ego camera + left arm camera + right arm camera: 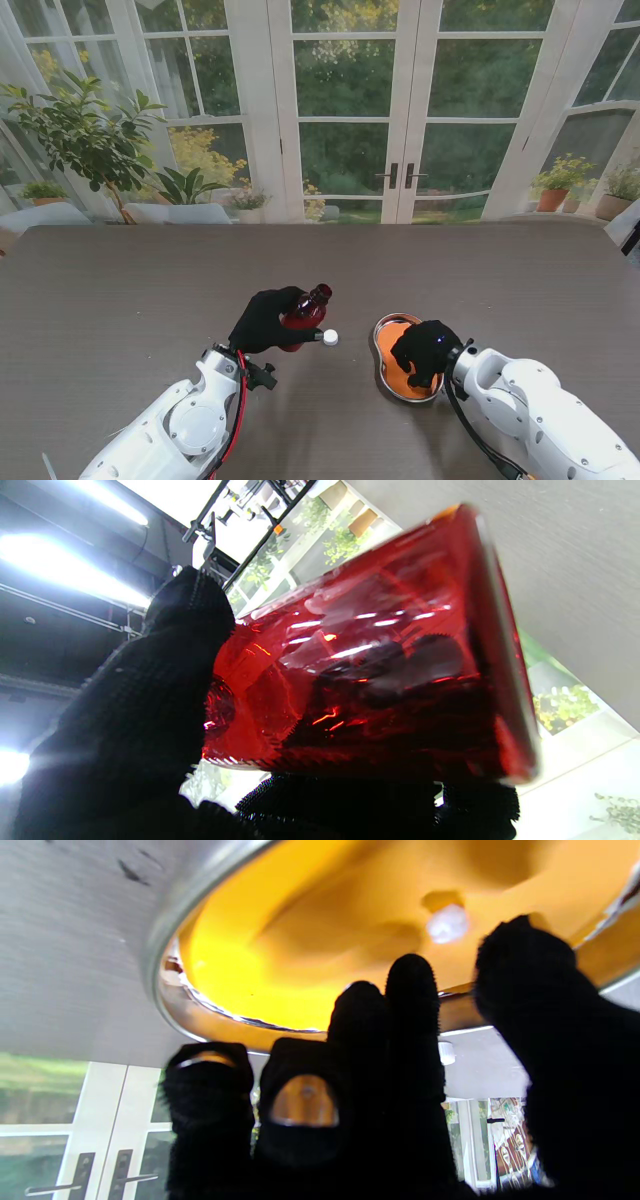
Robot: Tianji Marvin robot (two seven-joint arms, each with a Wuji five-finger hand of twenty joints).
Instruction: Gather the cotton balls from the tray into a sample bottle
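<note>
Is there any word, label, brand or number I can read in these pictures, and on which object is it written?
No readable text in any view.
The red bottle in the left hand shows no label.
The orange tray under the right hand is plain.
The white cap is too small to tell.

The sample bottle (380, 655) is glossy, see-through red, plastic or glass, streaked with bright reflections. Both hands wear black knitted cloth, nubbly and matt: left hand (265, 320), right hand (425, 352). The tray (165, 940) has a shiny metal rim and a smooth orange floor. The counter (120, 300) is matt grey-brown with fine wood-like grain.
</note>
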